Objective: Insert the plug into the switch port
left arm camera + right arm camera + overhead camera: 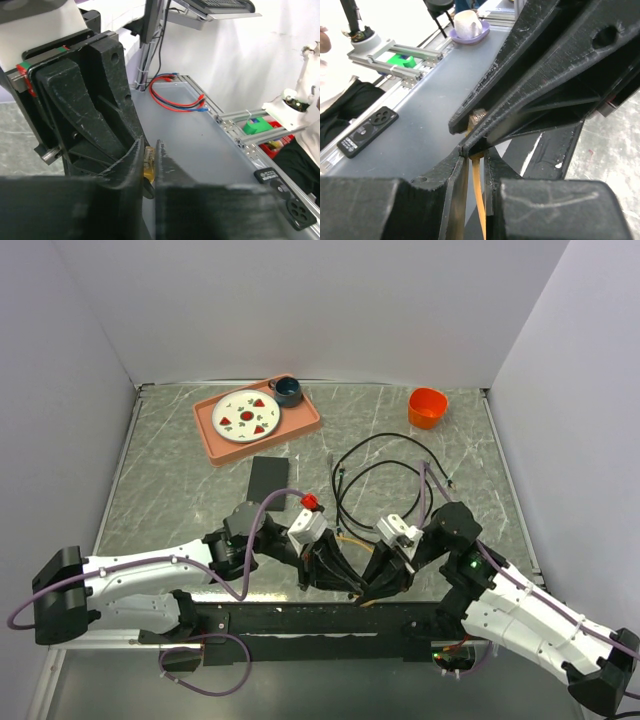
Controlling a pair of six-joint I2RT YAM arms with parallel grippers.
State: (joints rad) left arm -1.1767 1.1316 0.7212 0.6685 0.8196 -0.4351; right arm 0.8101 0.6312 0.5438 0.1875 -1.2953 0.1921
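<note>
Presently catalogued, largest first.

1. Grey marbled stone-look table (170, 490): work surface.
2. Salmon rectangular plastic tray (215, 445), at 11 o'clock on the table. Not part of this job.
3. Coil of thin black cable (343, 505), just past centre toward 1 o'clock. It lies loose, with neither arm on it.
4. Flat black rectangular switch (268, 478), at 10 o'clock from the paired grippers and well apart from them. Nothing holds it. Which edge carries the ports cannot be made out.
5. Small orange plastic cup (427, 407), at 1 o'clock, far side.
6. Left gripper (150, 146), at 6 o'clock near the table's front edge, jaws closed on the plug.
7. Right gripper (475, 154), nose to nose with the left, fingers drawn in around the thin yellow cable (478, 200) just behind the plug and apparently pinching it.
8. Small amber translucent plug (148, 165), held off the table between the left fingers.

Step in hand, by judgement: regrasp or handover of the plug between the arms; insertion not begun.

Next move calls for one gripper to let go, then carrying the plug toward 10 o'clock and squaring it to a port.
</note>
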